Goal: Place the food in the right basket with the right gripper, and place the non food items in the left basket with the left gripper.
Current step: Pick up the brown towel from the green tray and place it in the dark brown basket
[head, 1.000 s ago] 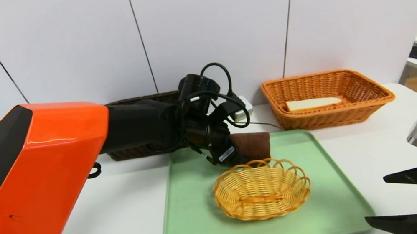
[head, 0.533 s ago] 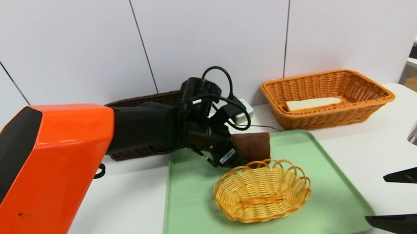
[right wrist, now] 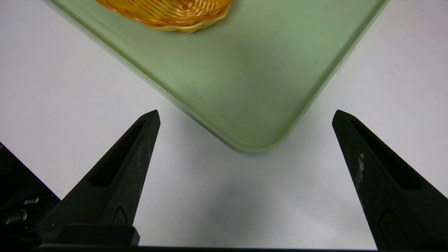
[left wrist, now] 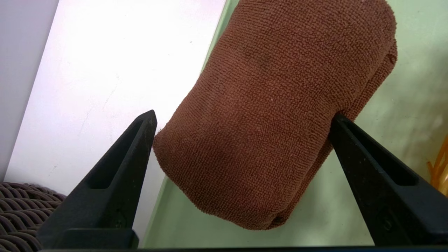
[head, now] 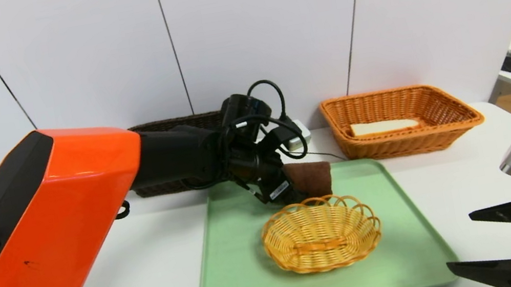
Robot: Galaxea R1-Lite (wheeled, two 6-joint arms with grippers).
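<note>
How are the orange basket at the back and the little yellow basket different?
The orange basket is bigger; the yellow basket is smaller. The orange basket holds bread; the yellow basket is empty. The orange basket sits off the tray; the yellow basket sits on it. Both are woven.

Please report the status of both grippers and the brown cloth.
Left gripper open around folded brown cloth on green tray. Right gripper open, idle near tray corner. Oval yellow wicker basket beside cloth, possible obstacle.
</note>
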